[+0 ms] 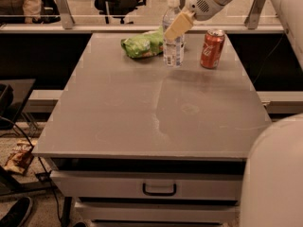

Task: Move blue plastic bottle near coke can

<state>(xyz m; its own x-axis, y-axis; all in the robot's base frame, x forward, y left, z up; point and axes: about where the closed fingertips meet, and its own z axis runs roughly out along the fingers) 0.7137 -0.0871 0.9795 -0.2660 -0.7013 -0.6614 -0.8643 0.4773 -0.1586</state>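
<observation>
The gripper (176, 29) clasps the clear, white-capped plastic bottle (173, 52)
It is held upright just above the far end of the grey tabletop (142, 112), between a green snack bag (141, 44) and the red aluminium can (212, 49)

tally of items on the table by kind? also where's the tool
Bottles: 1 (blue plastic bottle)
Cans: 1 (coke can)
Bags: 1 (green bag)
Total: 3
The tool is shut on the bottle's upper half, beside the can.
</observation>
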